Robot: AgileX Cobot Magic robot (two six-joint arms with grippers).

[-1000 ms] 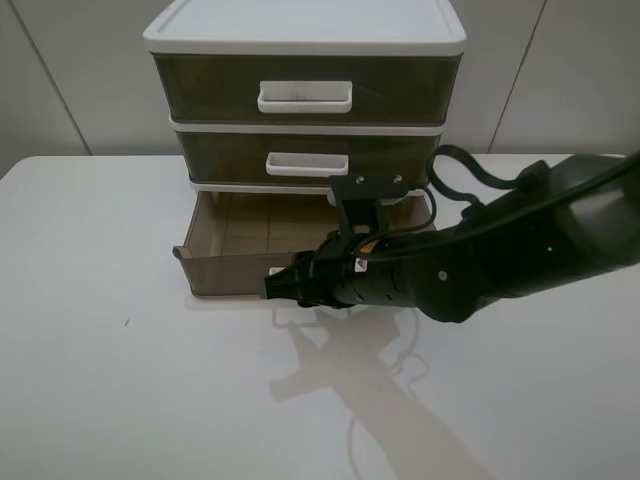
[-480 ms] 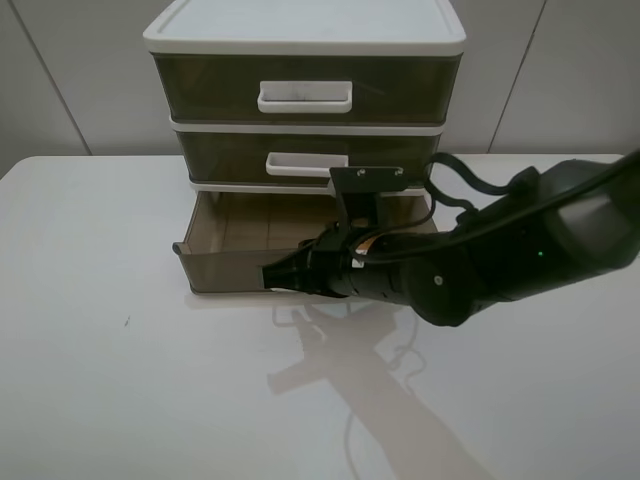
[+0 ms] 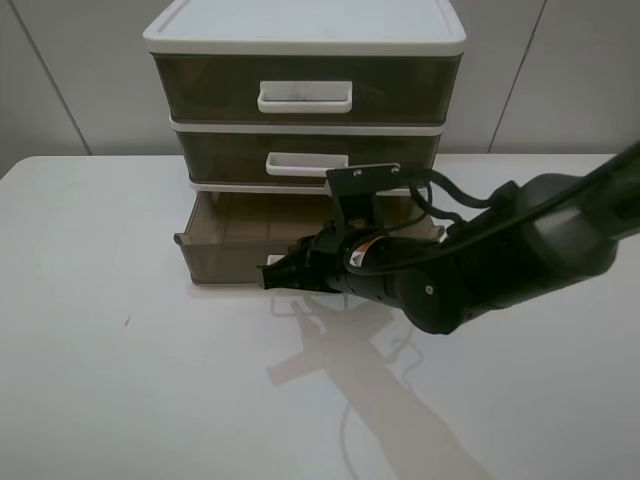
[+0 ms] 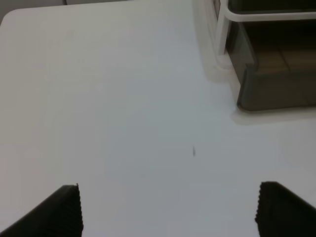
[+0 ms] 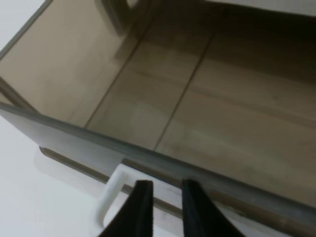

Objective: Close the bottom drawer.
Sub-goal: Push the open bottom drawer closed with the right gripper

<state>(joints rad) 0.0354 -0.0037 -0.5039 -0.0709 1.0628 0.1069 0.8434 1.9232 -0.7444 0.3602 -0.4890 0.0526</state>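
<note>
Bottom drawer: lowest tier of white-framed cabinet, standing part-way out over the white surface; nothing seen inside.
Right hand: fingers drawn close together, a narrow gap between, tips at the drawer front beside its white handle.
Left hand: fingers wide apart, holding nothing, above bare surface, apart from the drawer's corner.
</note>
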